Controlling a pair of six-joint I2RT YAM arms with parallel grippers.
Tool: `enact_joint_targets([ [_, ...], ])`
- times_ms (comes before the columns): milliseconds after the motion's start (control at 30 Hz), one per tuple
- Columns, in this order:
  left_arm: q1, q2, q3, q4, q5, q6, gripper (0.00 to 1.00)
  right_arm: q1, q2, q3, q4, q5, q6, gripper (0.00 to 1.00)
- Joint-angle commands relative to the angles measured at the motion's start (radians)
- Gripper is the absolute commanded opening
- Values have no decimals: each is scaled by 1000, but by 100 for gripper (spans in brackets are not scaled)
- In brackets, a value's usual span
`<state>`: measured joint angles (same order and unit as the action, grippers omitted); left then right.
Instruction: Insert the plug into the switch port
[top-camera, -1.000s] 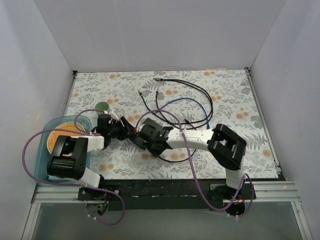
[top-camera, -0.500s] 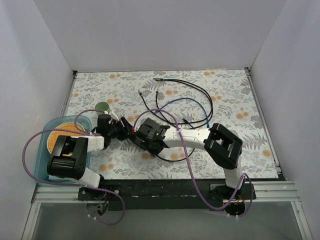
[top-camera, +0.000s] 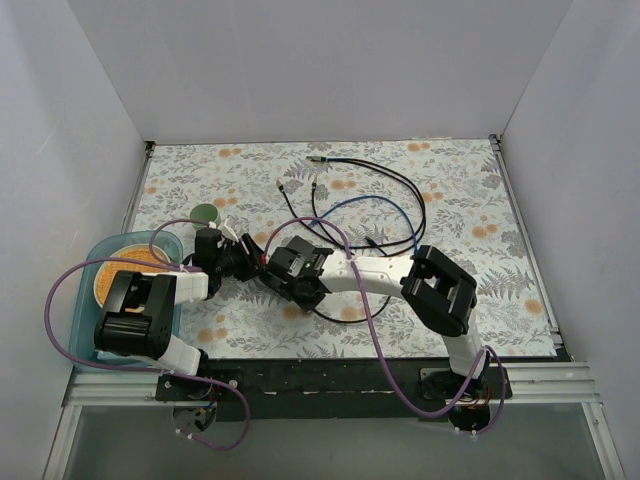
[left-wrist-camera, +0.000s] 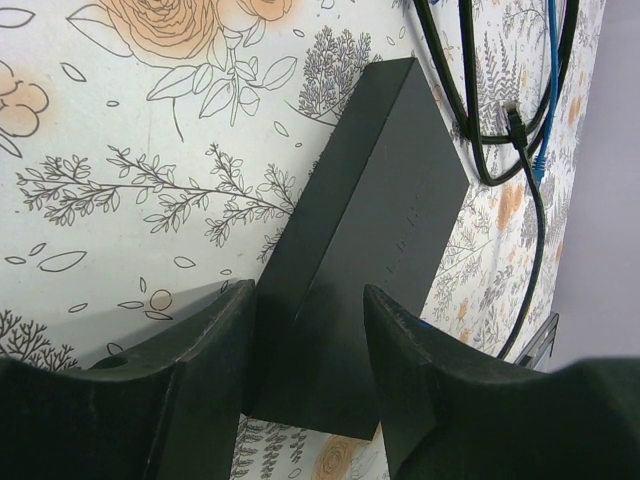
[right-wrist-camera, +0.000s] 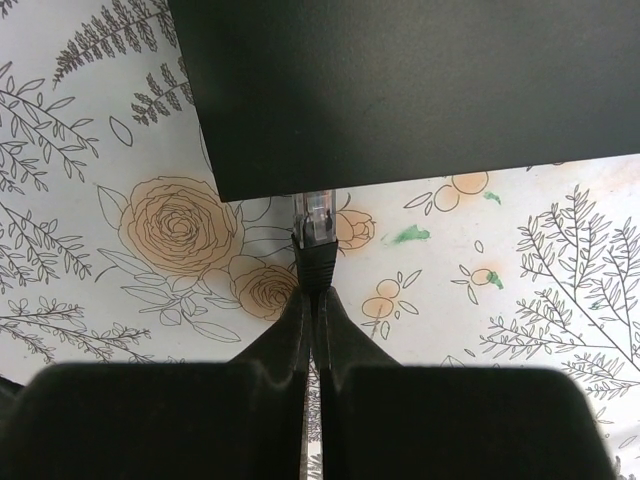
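Observation:
The switch, a flat dark grey box (left-wrist-camera: 385, 215), lies on the floral mat. My left gripper (left-wrist-camera: 305, 345) is partly open around its near end, one finger on each side. In the right wrist view the box (right-wrist-camera: 400, 90) fills the top. My right gripper (right-wrist-camera: 312, 300) is shut on the black boot of the plug (right-wrist-camera: 318, 232). The plug's clear tip meets the box's long edge and its front end is hidden there. The port itself does not show. In the top view the left gripper (top-camera: 243, 262) and the right gripper (top-camera: 272, 268) are close together and hide the box.
Black cables (top-camera: 385, 170) and a blue one (top-camera: 375, 203) loop over the mat behind the grippers; they also run past the box's far end (left-wrist-camera: 480, 150). A teal tray (top-camera: 100, 250) with an orange plate sits at the left. A green disc (top-camera: 205, 213) lies near it.
My right arm has moved left with the plug toward the box and the left gripper. The left arm has stayed still.

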<state>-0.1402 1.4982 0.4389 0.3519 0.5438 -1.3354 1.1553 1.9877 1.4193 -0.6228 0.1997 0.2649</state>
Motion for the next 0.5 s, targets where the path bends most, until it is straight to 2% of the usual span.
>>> enact_joint_targets([
  [0,-2,-24,3,1,51,-1,47,1,45,32,-78,26,-1,1],
  [467,-2,-53,3,-2,58,-2,49,1,63,61,-126,35,19,1],
])
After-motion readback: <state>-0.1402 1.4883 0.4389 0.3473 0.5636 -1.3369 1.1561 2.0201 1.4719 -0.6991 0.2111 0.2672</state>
